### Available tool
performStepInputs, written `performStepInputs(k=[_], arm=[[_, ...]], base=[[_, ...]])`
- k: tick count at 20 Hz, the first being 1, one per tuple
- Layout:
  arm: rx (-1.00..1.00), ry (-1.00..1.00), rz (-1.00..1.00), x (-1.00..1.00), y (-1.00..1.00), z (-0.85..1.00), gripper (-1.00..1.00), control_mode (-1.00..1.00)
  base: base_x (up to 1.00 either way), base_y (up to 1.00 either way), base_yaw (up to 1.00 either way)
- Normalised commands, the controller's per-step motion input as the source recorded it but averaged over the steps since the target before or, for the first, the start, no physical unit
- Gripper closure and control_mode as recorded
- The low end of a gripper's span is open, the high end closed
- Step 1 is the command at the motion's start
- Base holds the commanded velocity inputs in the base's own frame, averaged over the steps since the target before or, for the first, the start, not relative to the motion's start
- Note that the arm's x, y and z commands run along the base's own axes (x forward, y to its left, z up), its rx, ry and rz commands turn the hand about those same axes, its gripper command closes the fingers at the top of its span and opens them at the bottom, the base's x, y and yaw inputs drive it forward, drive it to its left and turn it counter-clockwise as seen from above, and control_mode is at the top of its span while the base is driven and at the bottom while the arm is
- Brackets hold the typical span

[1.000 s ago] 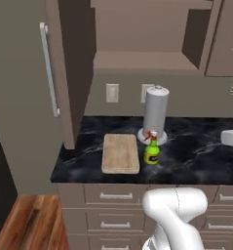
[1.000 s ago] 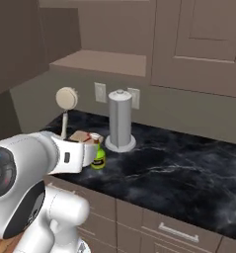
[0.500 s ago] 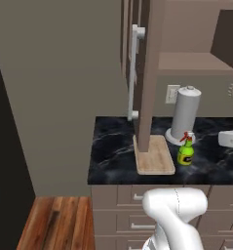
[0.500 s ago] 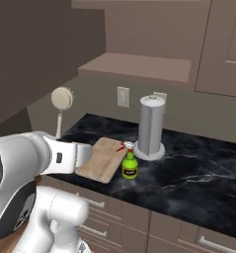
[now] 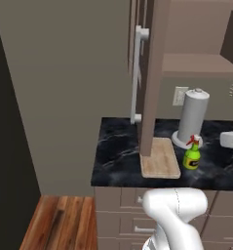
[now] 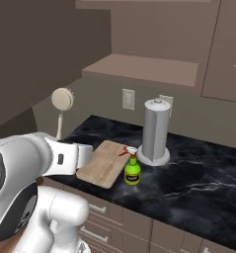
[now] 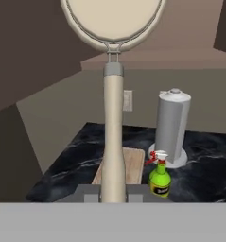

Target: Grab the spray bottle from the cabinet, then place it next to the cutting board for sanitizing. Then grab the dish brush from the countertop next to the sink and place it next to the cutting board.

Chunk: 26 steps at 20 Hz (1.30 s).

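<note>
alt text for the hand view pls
The gripper is shut on a cream dish brush, held upright with its round head on top. Behind it on the black countertop a green spray bottle stands beside the cutting board, near a grey paper-towel roll.

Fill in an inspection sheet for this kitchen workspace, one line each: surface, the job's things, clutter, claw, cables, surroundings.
Surface: black marble countertop.
Job's things: spray bottle upright on the countertop beside the cutting board; dish brush held upright, head up, off the countertop.
Clutter: paper-towel roll behind the bottle.
Claw: shut on the brush handle.
Cables: nothing seen.
Surroundings: open cabinet door above the board's far end, wall outlets, drawers, wood floor.
</note>
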Motion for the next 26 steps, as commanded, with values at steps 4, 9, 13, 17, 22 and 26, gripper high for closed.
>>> performStepInputs(k=[4, 9, 13, 17, 22, 26], arm=[[0.0, 0.0, 0.0, 0.0, 0.0, 0.0, 1.0, 1.0], [-0.01, 0.0, 0.03, 0.0, 0.05, -0.03, 1.0, -1.0], [-0.08, 0.04, 0.04, 0.44, 0.38, -0.55, 1.0, -1.0], [-0.1, 0.23, 0.01, 0.97, 0.89, -1.0, 1.0, -1.0], [-0.1, 0.38, 0.0, 1.0, 0.76, -1.0, 1.0, -1.0], [-0.02, 0.23, 0.06, 0.7, 0.06, -0.94, 1.0, -1.0]], base=[[0.0, 0.0, 0.24], [-0.03, 0.03, 0.12], [0.0, 0.0, 0.0], [0.0, 0.0, 0.0], [0.0, 0.0, 0.0], [0.0, 0.0, 0.0]])
